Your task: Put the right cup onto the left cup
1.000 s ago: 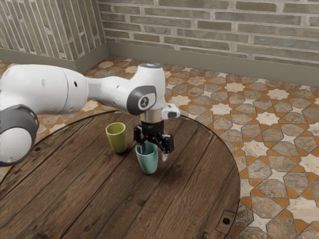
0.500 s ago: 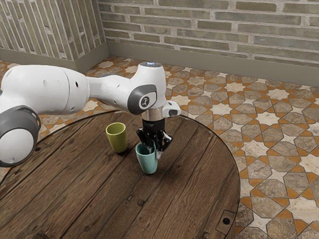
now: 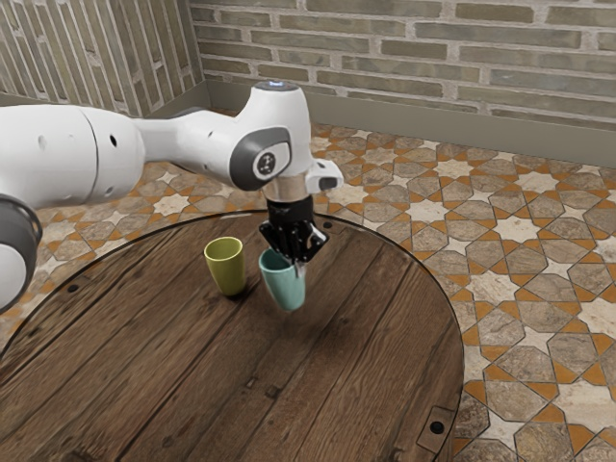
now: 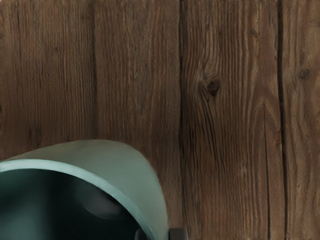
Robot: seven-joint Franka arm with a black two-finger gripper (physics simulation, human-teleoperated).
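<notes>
Gripping the teal cup by its rim wall with the jaws, closed on it from inside and outside. Held mouth up, just above the wooden tabletop. Near the yellow-green cup, but apart from it, on the exterior view's right. For the latter: standing upright, mouth open upward. In wrist view: showing pale rim and dark interior of the held cup, over plank grain with a knot.
</notes>
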